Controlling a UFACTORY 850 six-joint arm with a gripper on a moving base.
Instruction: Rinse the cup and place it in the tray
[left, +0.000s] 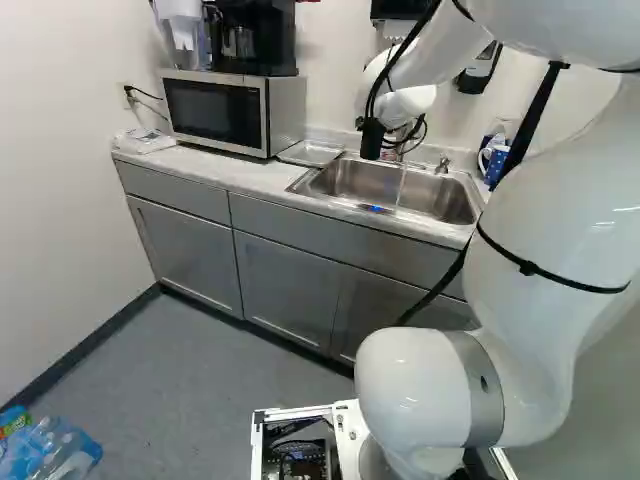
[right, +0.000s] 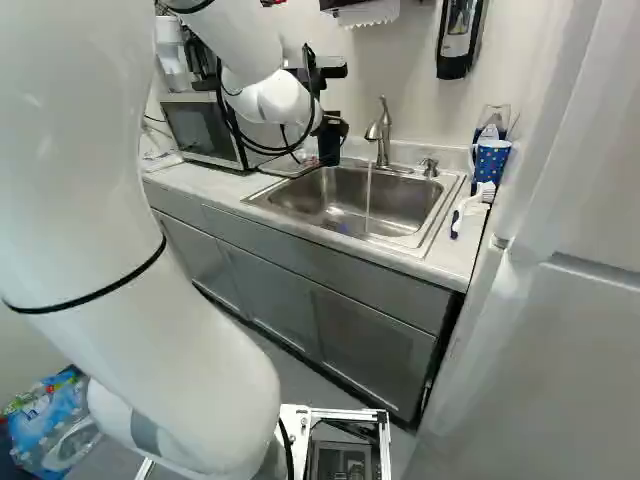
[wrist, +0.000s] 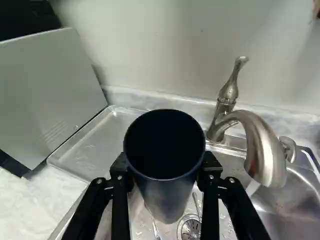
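Confirm the grip: the gripper (wrist: 165, 171) is closed on the dark cup (wrist: 167, 199), its fingers parted by the cup's width, one on either side. The cup's mouth faces the wrist camera. Whether water is inside, you cannot tell.

The faucet spout (wrist: 267, 157) stands beside the gripper, just off one finger. Its water stream (right: 368, 200) falls into the sink (right: 415, 240), apart from the cup. The metal tray (wrist: 87, 152) lies ahead of and below the gripper, on the side away from the spout, next to the microwave (wrist: 50, 90).

Rinsing appears to be the step in hand; whether it is complete cannot be determined. If it is not, bring the mouth under the stream.

CAUTION: A sideways approach at this height may strike the spout and twist the cup in the grip. Wet, tapered walls may slip if you tilt quickly. A full cup will be heavier and may spill; drain it over the sink before you traverse to the tray. Releasing above the tray may topple the cup.
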